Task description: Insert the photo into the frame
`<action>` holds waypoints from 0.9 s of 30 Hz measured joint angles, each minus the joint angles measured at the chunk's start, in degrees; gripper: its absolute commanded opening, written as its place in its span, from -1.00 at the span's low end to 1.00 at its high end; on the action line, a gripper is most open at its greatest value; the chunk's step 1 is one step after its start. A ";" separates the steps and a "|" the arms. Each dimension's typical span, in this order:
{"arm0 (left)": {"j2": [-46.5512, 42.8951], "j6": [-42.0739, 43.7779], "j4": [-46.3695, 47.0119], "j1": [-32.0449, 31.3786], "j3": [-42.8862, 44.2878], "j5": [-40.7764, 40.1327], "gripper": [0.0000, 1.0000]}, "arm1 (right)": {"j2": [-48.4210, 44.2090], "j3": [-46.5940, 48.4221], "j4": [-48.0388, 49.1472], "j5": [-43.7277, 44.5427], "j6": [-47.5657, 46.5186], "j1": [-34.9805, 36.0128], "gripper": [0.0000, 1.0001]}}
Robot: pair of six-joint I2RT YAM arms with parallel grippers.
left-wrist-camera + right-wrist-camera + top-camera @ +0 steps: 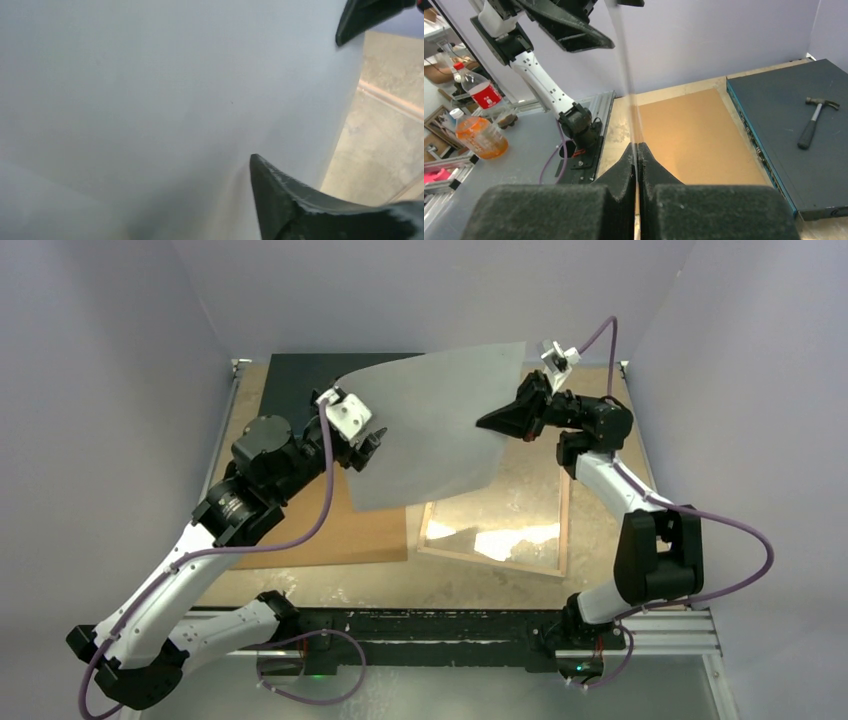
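Grey-white back up, the photo (440, 425) hangs above the frame (490, 561), left gripper (374, 446) opening and right gripper (486, 423) clamped on it.

Finding the frame (490, 562) lying flat on the mottled tan table (450, 590), below the right gripper (484, 423), toward its arm's base. Finding a brown board (330, 530) lying just beside it, beneath the left gripper (375, 446), and a dark flat box (300, 375) lying beyond that gripper.
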 measured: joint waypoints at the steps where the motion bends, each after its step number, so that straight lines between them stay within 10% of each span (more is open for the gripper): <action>1: 0.00 -0.02 0.22 0.00 0.09 -0.81 0.63 | 0.15 0.26 0.02 0.11 0.55 -0.02 -1.00; 8: 4.55 -0.96 -0.87 0.20 5.40 -11.54 0.81 | 1.31 2.95 -3.52 4.39 -2.36 -1.81 -1.00; 16: 6.58 -3.96 -3.21 10.27 6.21 -10.43 0.90 | 1.60 19.76 -58.77 27.80 -33.20 -1.18 -1.00; 27: 7.32 -3.89 -1.62 12.48 5.92 -11.47 0.96 | 3.63 15.26 -84.52 40.11 -36.04 -2.34 -1.00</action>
